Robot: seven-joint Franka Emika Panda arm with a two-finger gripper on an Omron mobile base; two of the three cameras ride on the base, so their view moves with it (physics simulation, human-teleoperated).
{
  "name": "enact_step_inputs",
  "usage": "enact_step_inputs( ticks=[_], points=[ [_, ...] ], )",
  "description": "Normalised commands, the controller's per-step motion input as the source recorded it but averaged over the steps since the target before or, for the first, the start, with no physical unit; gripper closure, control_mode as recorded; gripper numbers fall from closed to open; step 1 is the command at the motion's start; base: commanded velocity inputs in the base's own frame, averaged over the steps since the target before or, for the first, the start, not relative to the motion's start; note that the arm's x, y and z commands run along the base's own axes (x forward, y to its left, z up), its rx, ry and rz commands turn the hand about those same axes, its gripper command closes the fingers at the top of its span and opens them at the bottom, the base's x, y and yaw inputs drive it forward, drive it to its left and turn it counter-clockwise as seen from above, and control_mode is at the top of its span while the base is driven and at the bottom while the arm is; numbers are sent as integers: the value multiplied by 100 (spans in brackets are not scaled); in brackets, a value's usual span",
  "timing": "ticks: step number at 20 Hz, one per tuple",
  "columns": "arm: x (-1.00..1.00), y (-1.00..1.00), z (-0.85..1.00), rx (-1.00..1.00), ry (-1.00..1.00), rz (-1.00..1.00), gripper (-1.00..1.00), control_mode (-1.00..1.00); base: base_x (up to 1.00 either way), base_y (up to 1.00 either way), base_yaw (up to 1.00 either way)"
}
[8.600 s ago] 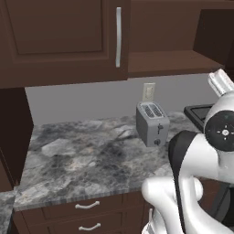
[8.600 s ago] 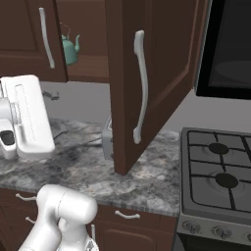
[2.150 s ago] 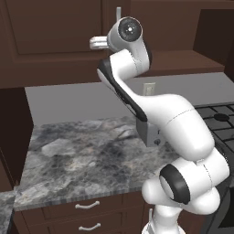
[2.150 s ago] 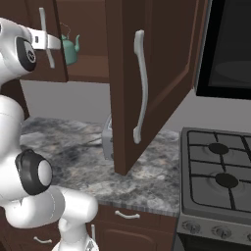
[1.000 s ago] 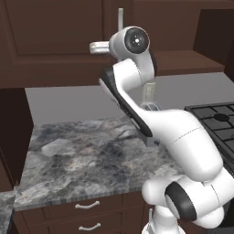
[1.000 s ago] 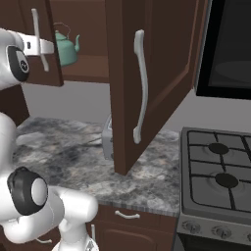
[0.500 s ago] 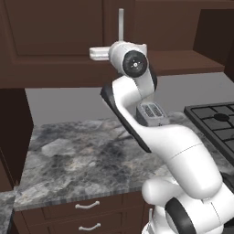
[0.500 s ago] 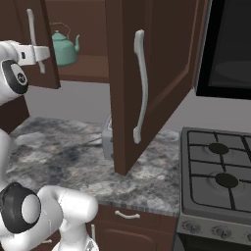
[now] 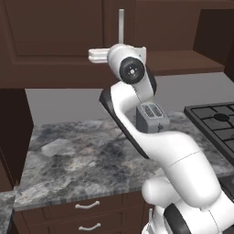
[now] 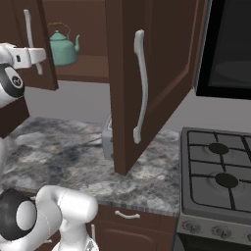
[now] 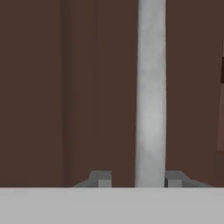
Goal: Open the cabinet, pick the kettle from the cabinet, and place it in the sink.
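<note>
The cabinet (image 10: pixel 162 44) is dark brown; its right door stands wide open and its left door (image 10: pixel 14 29) is swung part way out. Inside, on the shelf, sits the teal kettle (image 10: pixel 62 49), upright, spout to the right. My gripper (image 10: pixel 39 61) reaches the left door's silver bar handle (image 10: pixel 29 41). In the hand view the handle (image 11: pixel 151 87) runs upright between my gripper's (image 11: pixel 138 178) fingertips (image 11: pixel 175 178), the right one against it. The kettle is behind and to the right of my hand. The sink is out of view.
The open right door (image 10: pixel 147 73), with its long handle (image 10: pixel 139 83), juts out over the marbled counter (image 9: pixel 82 160). A grey toaster (image 9: pixel 152 116) stands at the counter's back. To the right lies a gas stove (image 10: pixel 220 171) under a black appliance (image 10: pixel 230 49). Drawers (image 9: pixel 87 205) run below.
My hand has drawn back with the left door's handle, and that door has swung a little further open. More of the kettle shows inside.
</note>
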Motion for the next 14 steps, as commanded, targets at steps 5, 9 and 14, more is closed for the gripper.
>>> enact_step_inputs(
  ticks=[5, 9, 14],
  points=[
    [-29, 38, 10, 0, -4, -6, 100, -100, 0, 0, 0],
    [-32, 40, 8, 1, -7, -11, 100, -100, 0, 0, 0],
    [-32, 42, 6, 0, -6, -20, 100, -100, 0, 0, 0]
  ],
)
